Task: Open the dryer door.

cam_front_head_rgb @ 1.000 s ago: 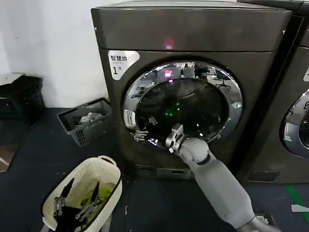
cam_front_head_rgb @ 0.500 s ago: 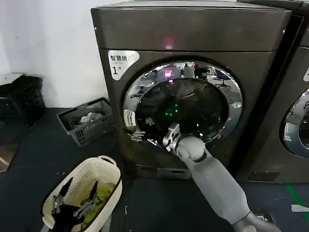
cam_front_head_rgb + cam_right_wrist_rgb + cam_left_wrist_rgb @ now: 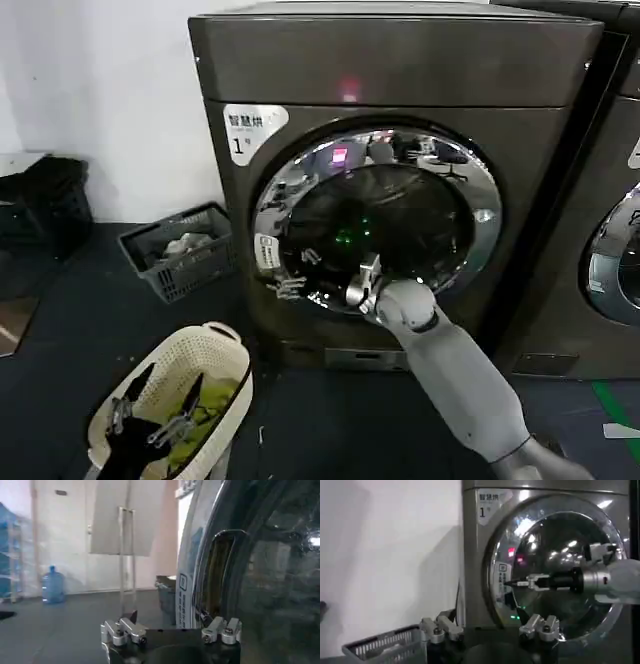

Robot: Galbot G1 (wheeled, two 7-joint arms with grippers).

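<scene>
Nearest me in the head view, my left gripper (image 3: pixel 150 425) hangs low over a cream basket (image 3: pixel 215 352) on the dark floor, its fingers spread open and holding nothing; the left wrist view shows both fingertips (image 3: pixel 438 629) apart with only air between them. Past the basket my right arm reaches up and forward to the dryer (image 3: pixel 400 60), the bronze-grey machine with the white "1" sticker (image 3: pixel 250 128). The right gripper (image 3: pixel 292 286) sits at the lower left of the door (image 3: pixel 290 190), at the chrome ring's edge just below a small white label. From the left wrist view its fingers (image 3: pixel 519 583) look drawn close together, pointing at the door's left rim, but I cannot tell whether they actually grip anything. In the right wrist view a dark gap shows beside the door rim (image 3: pixel 220 580). Further left, a grey crate (image 3: pixel 180 250) stands by the white wall. A second machine (image 3: pixel 615 250) stands to the right.
</scene>
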